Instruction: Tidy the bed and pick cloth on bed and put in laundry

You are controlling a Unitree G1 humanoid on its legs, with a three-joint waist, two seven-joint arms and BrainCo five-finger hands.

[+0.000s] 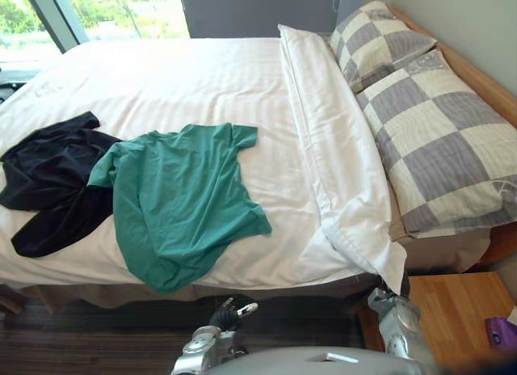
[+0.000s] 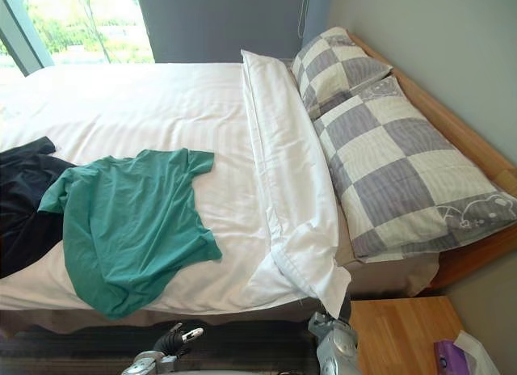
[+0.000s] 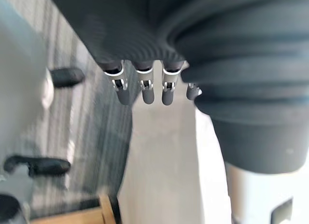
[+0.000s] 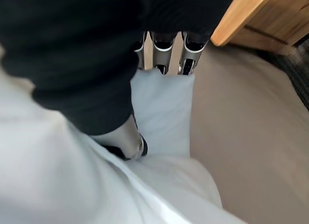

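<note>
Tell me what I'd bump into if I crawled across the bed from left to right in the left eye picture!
black cloth → green T-shirt → folded white duvet → checked pillows

Right hand (image 4: 163, 50) pinches the duvet corner (image 4: 161, 110); left hand (image 3: 145, 86) hangs relaxed.

White duvet (image 1: 186, 84) with faint tone-on-tone stripes; on its near left, a plain teal-green T-shirt (image 1: 182, 201) overlaps a plain black garment (image 1: 48, 177). At right, two pillows (image 1: 440, 141) checked in grey and cream lie against a honey-brown wooden headboard (image 1: 477, 80). Near right: beige mattress side (image 1: 440, 250), light-brown wooden nightstand (image 1: 452, 306), purple object (image 1: 501, 330).
</note>
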